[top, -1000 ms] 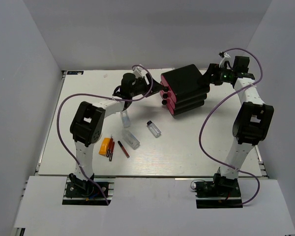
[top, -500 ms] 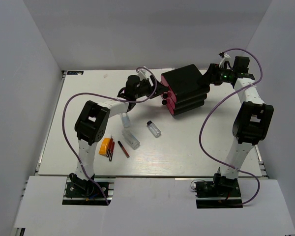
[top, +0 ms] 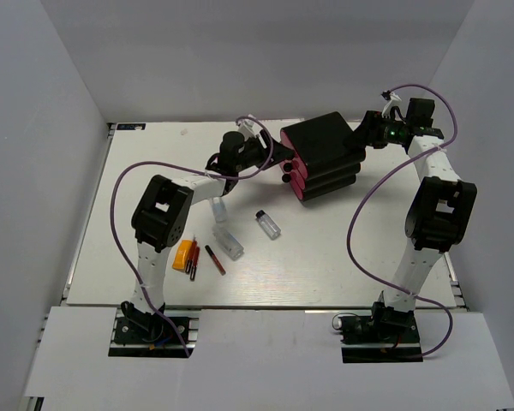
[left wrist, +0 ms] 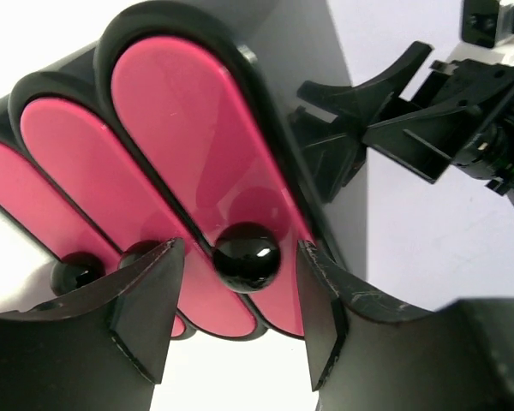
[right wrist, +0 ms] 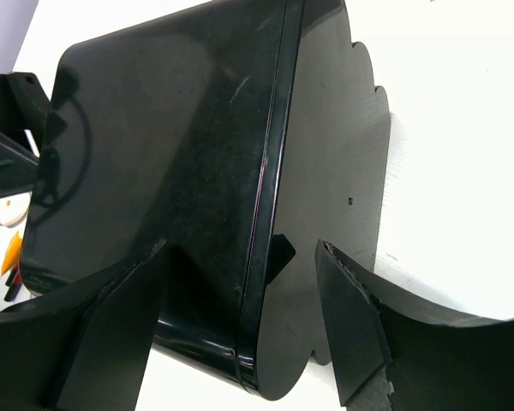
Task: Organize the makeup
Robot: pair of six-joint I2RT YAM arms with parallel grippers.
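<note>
The makeup lies on the table's near left: a clear bottle with a dark cap (top: 268, 224), a clear case (top: 230, 243), another clear bottle (top: 218, 208), an orange tube (top: 183, 254), a red pencil (top: 194, 261) and a dark pencil (top: 215, 259). My left gripper (top: 271, 155) is open at the front of the black box with pink drawers (top: 325, 154). In the left wrist view its fingers (left wrist: 150, 308) stand on either side of the top drawer's black knob (left wrist: 247, 255) without touching it. My right gripper (top: 368, 134) is open, straddling the box's rear edge (right wrist: 265, 214).
The box's three pink drawer fronts (left wrist: 180, 171) are shut, each with a black knob. The white table (top: 146, 180) is enclosed by grey walls at the back and sides. A purple cable loops from each arm.
My left gripper has moved right, up to the drawer knobs, and has held there for the last half second. The right arm and the makeup have not moved.
</note>
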